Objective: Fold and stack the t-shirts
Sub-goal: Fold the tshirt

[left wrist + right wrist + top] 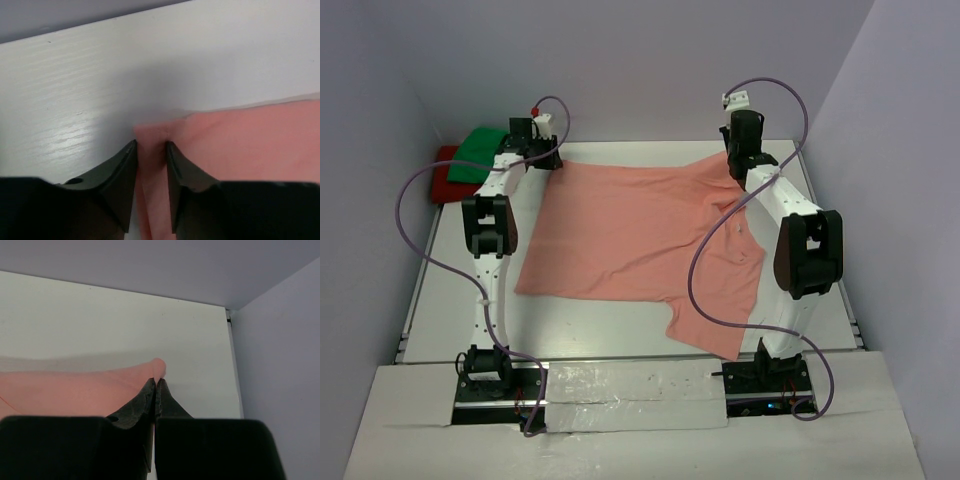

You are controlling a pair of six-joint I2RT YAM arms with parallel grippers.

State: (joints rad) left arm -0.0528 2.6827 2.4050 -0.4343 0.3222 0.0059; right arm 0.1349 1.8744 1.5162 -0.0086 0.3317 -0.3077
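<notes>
Currently white table (450, 300), lilac walls (640, 60); right jaws clamped, left jaws closing on salmon shirt (630, 230) corners.

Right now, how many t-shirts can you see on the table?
3. The pink shirt lies spread in the middle; the green shirt sits at the far left corner, on the red shirt. More may hide beneath.

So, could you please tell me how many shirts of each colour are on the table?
pink shirt: 1
green shirt: 1
red shirt: 1
Total: 3 shirts
</notes>
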